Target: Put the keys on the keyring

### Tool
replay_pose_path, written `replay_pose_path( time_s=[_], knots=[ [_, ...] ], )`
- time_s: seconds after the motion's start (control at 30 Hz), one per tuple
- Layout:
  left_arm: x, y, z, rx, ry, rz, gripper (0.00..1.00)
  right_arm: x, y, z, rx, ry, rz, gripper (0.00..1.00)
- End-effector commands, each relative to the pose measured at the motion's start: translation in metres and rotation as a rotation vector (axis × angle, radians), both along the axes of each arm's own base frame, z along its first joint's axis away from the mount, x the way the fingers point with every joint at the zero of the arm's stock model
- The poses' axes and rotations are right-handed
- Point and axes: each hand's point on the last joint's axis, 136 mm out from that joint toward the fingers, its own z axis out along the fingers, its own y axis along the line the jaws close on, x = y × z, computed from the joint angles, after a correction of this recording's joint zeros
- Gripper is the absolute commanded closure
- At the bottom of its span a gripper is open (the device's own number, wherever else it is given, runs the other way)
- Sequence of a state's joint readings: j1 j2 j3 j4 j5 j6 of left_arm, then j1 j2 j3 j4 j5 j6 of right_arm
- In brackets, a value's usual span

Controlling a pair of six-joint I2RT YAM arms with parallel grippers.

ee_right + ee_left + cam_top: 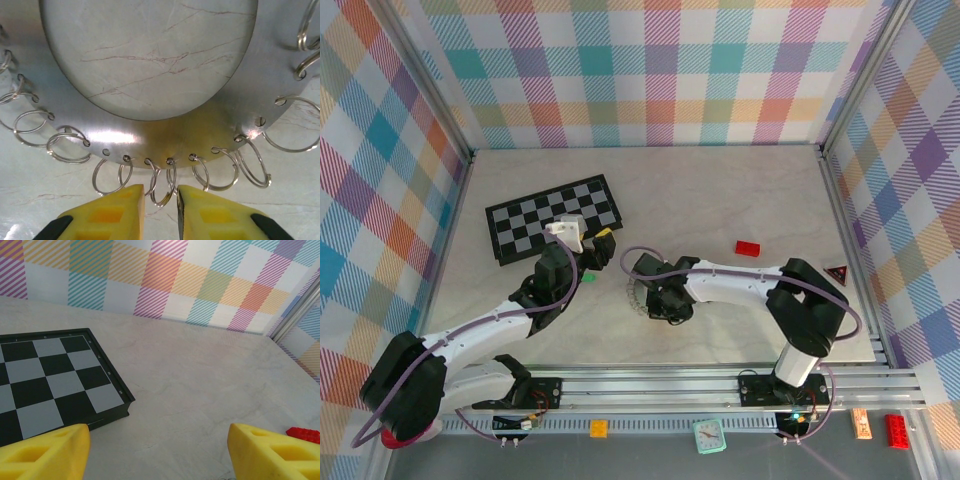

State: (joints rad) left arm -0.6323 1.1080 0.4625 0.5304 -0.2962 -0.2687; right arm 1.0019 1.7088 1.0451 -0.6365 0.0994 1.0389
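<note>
The keyring (150,130) is a flat silvery ring with many small wire loops hung round its rim, lying on the table (720,200). In the top view the keyring (633,293) sits mid-table, partly under my right gripper (656,297). My right gripper (160,205) stands at the rim's near edge, its yellow fingers a narrow gap apart with two small loops between them. A green-headed key (588,279) lies beside my left arm. My left gripper (601,247) hovers near the chessboard corner; in its wrist view the left gripper (160,455) is wide open with bare table between the fingers.
A black-and-grey chessboard (553,217) lies at the back left, its corner (107,400) close to my left fingers. A red brick (748,248) sits right of centre, and a red triangular piece (837,275) lies by the right wall. Plaid walls enclose three sides.
</note>
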Motion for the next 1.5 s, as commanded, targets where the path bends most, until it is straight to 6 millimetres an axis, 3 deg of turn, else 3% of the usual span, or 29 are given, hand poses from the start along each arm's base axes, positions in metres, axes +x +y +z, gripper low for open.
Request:
replay_pose_path(
  time_s=[0.0,0.13,0.27,0.5,0.63,0.93,1.37,1.47],
  knots=[
    [0.002,0.001,0.022,-0.034,-0.056,0.001,0.28,0.004,0.001,0.002,-0.021,-0.013,-0.019,0.79],
    [0.003,0.002,0.023,-0.031,-0.058,0.008,0.28,0.005,-0.002,0.002,-0.034,-0.020,-0.023,0.84],
    [0.004,0.004,0.024,-0.018,-0.064,0.018,0.28,0.005,-0.008,0.004,-0.049,-0.031,-0.026,1.00],
    [0.004,0.008,0.034,0.034,-0.092,0.030,0.28,0.007,-0.020,0.019,-0.063,-0.101,0.084,1.00],
    [0.004,0.009,0.035,0.042,-0.095,0.032,0.28,0.003,-0.009,0.024,-0.011,-0.124,0.260,1.00],
    [0.002,0.009,0.033,0.045,-0.087,0.029,0.28,-0.008,0.002,0.011,0.044,-0.062,0.486,1.00],
    [0.000,0.011,0.030,0.055,-0.084,0.029,0.28,-0.010,-0.009,-0.009,0.025,0.019,0.458,1.00],
    [0.000,0.011,0.030,0.057,-0.084,0.031,0.28,-0.008,-0.007,-0.009,0.024,0.020,0.452,0.88]
  ],
)
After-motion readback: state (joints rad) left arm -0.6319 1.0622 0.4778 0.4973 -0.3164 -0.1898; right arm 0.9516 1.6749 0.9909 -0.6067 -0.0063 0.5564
